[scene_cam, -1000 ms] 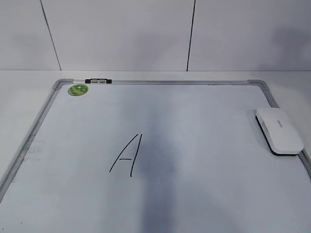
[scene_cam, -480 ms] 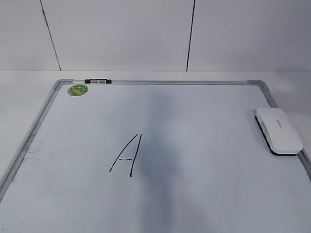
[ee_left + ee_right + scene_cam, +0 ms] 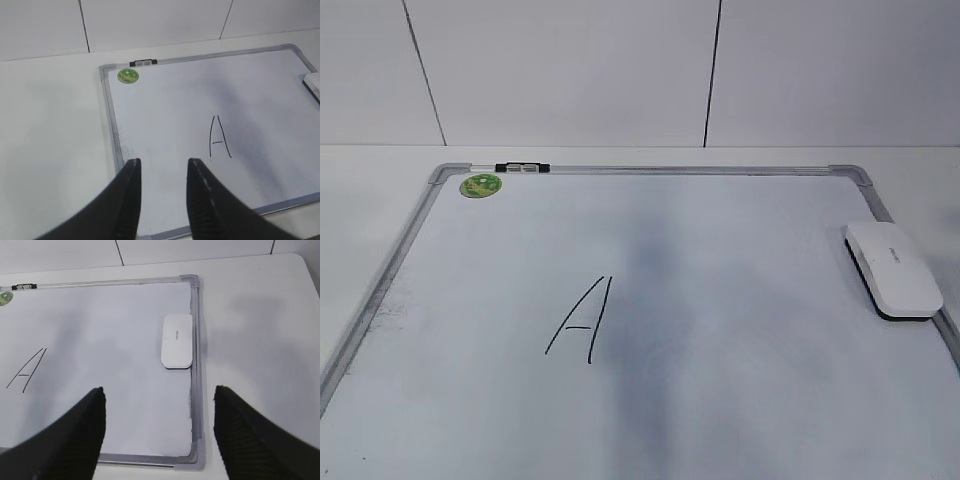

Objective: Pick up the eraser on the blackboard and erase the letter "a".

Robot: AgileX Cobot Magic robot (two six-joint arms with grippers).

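Observation:
The blackboard (image 3: 740, 230) is a white board with a grey frame, lying flat on the table. The white eraser (image 3: 894, 270) lies on it by the right frame edge; it also shows in the right wrist view (image 3: 177, 341) and as a sliver in the left wrist view (image 3: 314, 82). I see only a large slanted capital "A" (image 3: 582, 320); no small "a" shows in any view. My left gripper (image 3: 163, 162) is open and empty above the board's near left part. My right gripper (image 3: 159, 390) is wide open and empty above the board's near right corner, well short of the eraser. Neither gripper shows in the exterior view.
A round green sticker (image 3: 480, 185) sits at the board's far left corner. A small black clip (image 3: 522, 167) sits on the far frame edge. White table surrounds the board, and a tiled wall stands behind it.
The dark shadow down the middle of the board has grown fainter and narrower. The eraser and the capital "A" have not moved.

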